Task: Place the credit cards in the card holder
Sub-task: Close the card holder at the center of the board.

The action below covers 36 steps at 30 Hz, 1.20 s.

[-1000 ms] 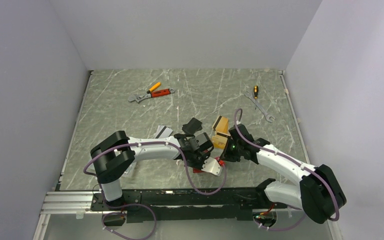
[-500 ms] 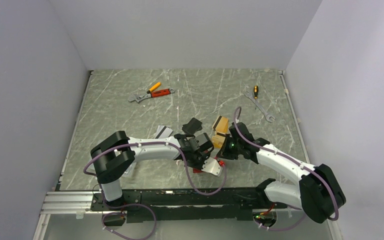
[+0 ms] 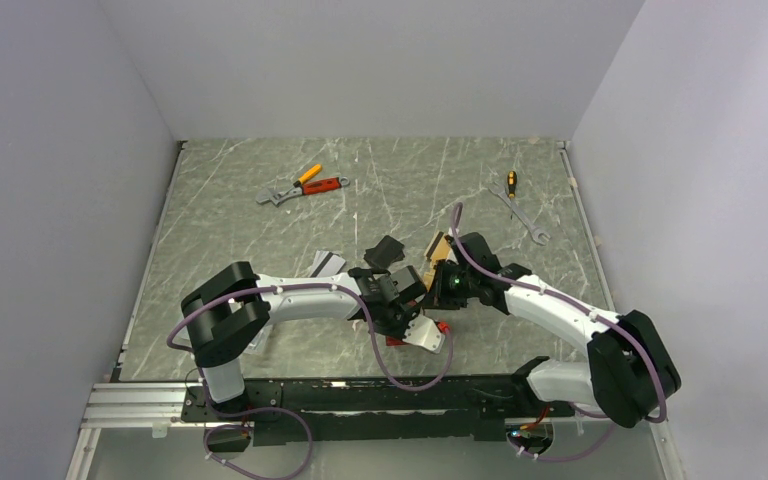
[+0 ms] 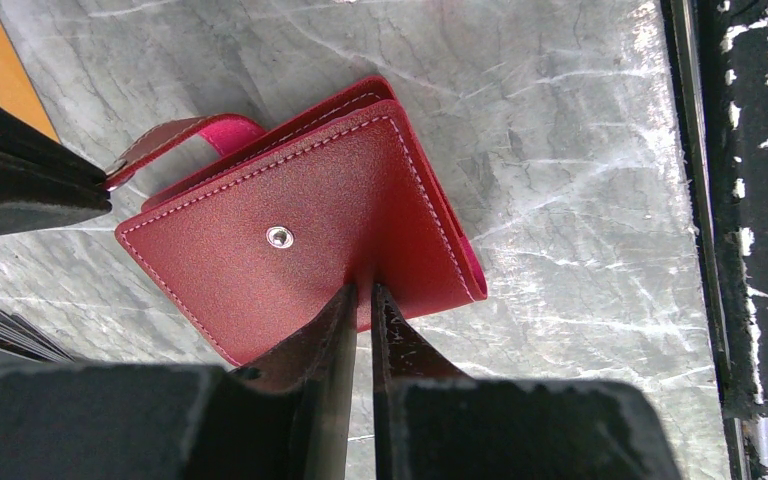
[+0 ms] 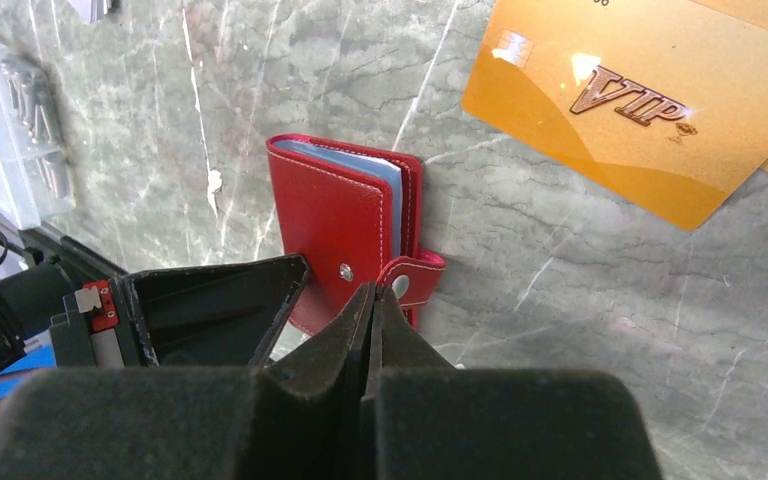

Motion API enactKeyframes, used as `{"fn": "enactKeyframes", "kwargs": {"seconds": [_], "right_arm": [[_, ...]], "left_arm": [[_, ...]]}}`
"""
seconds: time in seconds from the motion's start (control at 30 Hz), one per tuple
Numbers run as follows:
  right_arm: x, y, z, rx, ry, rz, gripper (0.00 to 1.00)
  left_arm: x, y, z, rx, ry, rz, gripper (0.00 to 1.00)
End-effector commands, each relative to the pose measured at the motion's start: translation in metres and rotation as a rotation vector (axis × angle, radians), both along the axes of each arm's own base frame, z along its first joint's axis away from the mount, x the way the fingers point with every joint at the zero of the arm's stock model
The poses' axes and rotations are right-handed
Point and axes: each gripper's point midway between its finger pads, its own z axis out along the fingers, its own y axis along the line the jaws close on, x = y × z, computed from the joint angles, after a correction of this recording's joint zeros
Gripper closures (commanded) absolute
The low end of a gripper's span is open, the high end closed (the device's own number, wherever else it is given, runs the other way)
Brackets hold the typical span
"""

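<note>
The red card holder [image 4: 300, 230] lies closed on the table, snap tab [image 5: 412, 278] loose at its side, bluish lining showing at its open edge. In the top view only red slivers of it [image 3: 441, 326] show under the grippers. My left gripper [image 4: 362, 292] is shut, its tips pressing down on the cover. My right gripper [image 5: 373, 292] is shut on the end of the tab. Orange-gold credit cards [image 5: 640, 110] lie just beyond the holder, partly under my right arm in the top view [image 3: 439, 249]. Silver-white cards [image 3: 327, 263] lie further left.
A clear plastic box [image 3: 426, 334] sits well to the left of the holder. A black flat rectangle [image 3: 388, 250] lies behind my left gripper. An adjustable wrench and orange pliers [image 3: 303, 186] and a spanner with a screwdriver [image 3: 520, 208] lie at the back.
My right arm has swung left and forward over the orange cards, its shut gripper pulling the holder's tab. The left arm has not moved.
</note>
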Motion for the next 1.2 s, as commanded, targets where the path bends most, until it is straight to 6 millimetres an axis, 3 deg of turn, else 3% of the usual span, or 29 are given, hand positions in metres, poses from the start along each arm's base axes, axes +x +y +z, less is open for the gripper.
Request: {"fn": "enactKeyframes", "kwargs": {"seconds": [0.0,0.3,0.5,0.53,0.67,0.77,0.87,1.17], "right_arm": [[0.004,0.012,0.019,0.061,-0.05,0.058,1.0],[-0.017,0.036,0.015,0.172,0.035,0.189,1.0],[-0.017,0.02,0.002,0.07,0.064,0.13,1.0],[-0.015,0.017,0.006,0.057,0.049,0.111,0.89],[-0.005,-0.002,0.025,-0.029,-0.007,0.02,0.67],[0.0,-0.016,0.031,-0.11,-0.002,-0.029,0.59],[-0.001,-0.024,0.019,-0.174,0.043,-0.041,0.54],[-0.003,-0.017,0.001,-0.194,0.113,-0.02,0.53]], "left_arm": [[-0.022,0.008,-0.016,0.043,0.074,-0.043,0.86],[-0.021,0.006,-0.019,0.044,0.072,-0.047,0.86],[-0.022,0.009,-0.02,0.048,0.076,-0.046,0.86],[-0.022,0.009,-0.019,0.047,0.075,-0.047,0.86],[-0.023,0.008,-0.017,0.041,0.077,-0.047,0.86],[-0.022,0.008,-0.016,0.04,0.074,-0.047,0.86],[-0.022,0.007,-0.016,0.039,0.075,-0.045,0.86],[-0.022,0.008,-0.016,0.04,0.075,-0.046,0.86]]}}
